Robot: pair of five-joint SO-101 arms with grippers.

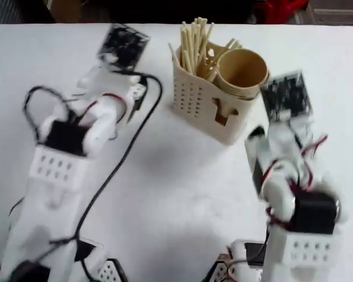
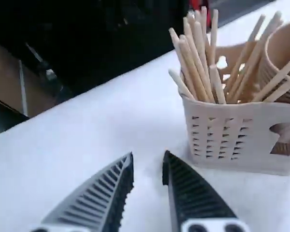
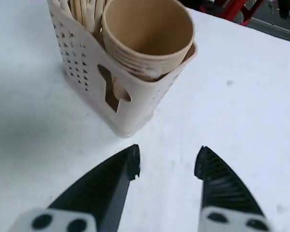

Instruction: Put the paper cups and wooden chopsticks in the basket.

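The basket (image 1: 207, 111) stands in the upper centre of the high view. The wooden chopsticks (image 1: 194, 41) are upright in its left part and the stacked paper cups (image 1: 242, 71) lean in its right part, so the task looks done. The left gripper (image 2: 148, 162) is spread and empty, left of the basket; the right gripper (image 3: 168, 157) is likewise released, just right of it. The basket looks light and top-heavy, so an arm brushing its wall could tip it and scatter chopsticks over the table (image 1: 176, 194).

Right hand (image 3: 166, 164) w/ fingers apart over bench (image 3: 246, 96). Stacked paper cups (image 3: 150, 38) & chopsticks (image 3: 82, 9) sit in basket (image 3: 77, 67) nearby.
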